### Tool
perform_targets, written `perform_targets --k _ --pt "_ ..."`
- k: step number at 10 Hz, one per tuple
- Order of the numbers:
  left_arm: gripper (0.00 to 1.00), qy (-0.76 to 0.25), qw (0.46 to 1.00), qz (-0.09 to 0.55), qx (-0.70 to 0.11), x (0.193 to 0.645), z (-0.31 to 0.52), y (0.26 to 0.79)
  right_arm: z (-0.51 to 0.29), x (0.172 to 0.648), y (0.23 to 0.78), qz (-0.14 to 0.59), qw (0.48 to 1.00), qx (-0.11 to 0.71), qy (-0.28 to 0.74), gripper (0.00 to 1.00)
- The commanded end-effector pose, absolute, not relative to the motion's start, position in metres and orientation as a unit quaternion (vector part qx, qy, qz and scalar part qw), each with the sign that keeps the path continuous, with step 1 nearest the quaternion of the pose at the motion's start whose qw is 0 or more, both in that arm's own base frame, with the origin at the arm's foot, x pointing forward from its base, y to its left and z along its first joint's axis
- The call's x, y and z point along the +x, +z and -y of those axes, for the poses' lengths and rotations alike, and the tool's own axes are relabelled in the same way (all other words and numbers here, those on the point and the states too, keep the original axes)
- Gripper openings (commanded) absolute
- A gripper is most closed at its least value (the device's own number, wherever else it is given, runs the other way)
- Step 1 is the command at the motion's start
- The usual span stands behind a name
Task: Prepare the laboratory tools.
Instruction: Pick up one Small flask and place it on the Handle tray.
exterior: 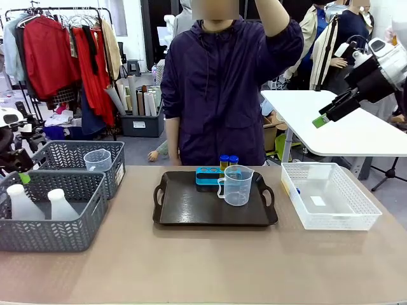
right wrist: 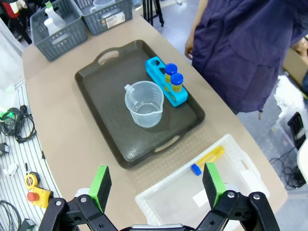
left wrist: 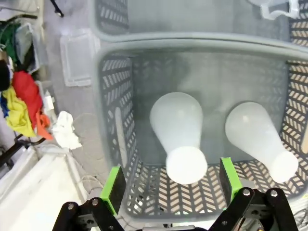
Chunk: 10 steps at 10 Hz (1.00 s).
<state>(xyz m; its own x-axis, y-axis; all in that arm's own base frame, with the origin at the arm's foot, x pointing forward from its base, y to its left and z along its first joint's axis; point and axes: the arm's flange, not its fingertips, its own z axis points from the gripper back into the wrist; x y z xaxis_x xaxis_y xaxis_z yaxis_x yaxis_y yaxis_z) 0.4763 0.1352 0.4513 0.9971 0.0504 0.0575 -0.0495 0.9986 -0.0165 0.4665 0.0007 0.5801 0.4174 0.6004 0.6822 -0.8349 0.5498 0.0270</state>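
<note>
- Wide open, the left pincer [left wrist: 172, 185] hovers over the near grey basket [exterior: 51, 236]. In its wrist view the green pads stand either side of a flask's neck, and nothing is gripped.
- That flask [left wrist: 177, 126] stands upright in the basket with a second flask [left wrist: 253, 132] just beside it. Both are white and clear of each other.
- Behind it, the far grey basket [exterior: 67, 151] holds a spare beaker [exterior: 97, 160].
- High over the table's right side, the right pincer [right wrist: 156, 182] has its jaws spread apart and empty, and it points down toward the white basket [exterior: 365, 219].
- On the table [exterior: 191, 270], the tray [exterior: 191, 213] sits in the middle, between the grey baskets and the white one.
- Upright on the tray, the beaker [exterior: 236, 185] stands just in front of the rack [exterior: 206, 175].
- At the tray's far edge, the rack carries two tubes [right wrist: 177, 81] in the end nearer the white basket. Its other holes are bare.
- One loose tube [right wrist: 208, 159] lies flat in the white basket, close to the wall on the tray side.
- At the far side, a person [exterior: 222, 82] stands behind the tray with one arm raised.
</note>
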Motion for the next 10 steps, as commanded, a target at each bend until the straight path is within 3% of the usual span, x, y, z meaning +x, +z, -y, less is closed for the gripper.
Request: perform_targets --k 1,10 --pt "1.00 0.013 0.999 0.033 -0.015 0.480 -0.147 0.442 -0.001 0.467 0.581 0.322 0.817 0.192 0.438 1.00" --pt "1.00 -0.013 0.999 0.009 -0.045 0.491 -0.136 0.418 -0.001 0.467 0.581 0.322 0.817 0.192 0.438 1.00"
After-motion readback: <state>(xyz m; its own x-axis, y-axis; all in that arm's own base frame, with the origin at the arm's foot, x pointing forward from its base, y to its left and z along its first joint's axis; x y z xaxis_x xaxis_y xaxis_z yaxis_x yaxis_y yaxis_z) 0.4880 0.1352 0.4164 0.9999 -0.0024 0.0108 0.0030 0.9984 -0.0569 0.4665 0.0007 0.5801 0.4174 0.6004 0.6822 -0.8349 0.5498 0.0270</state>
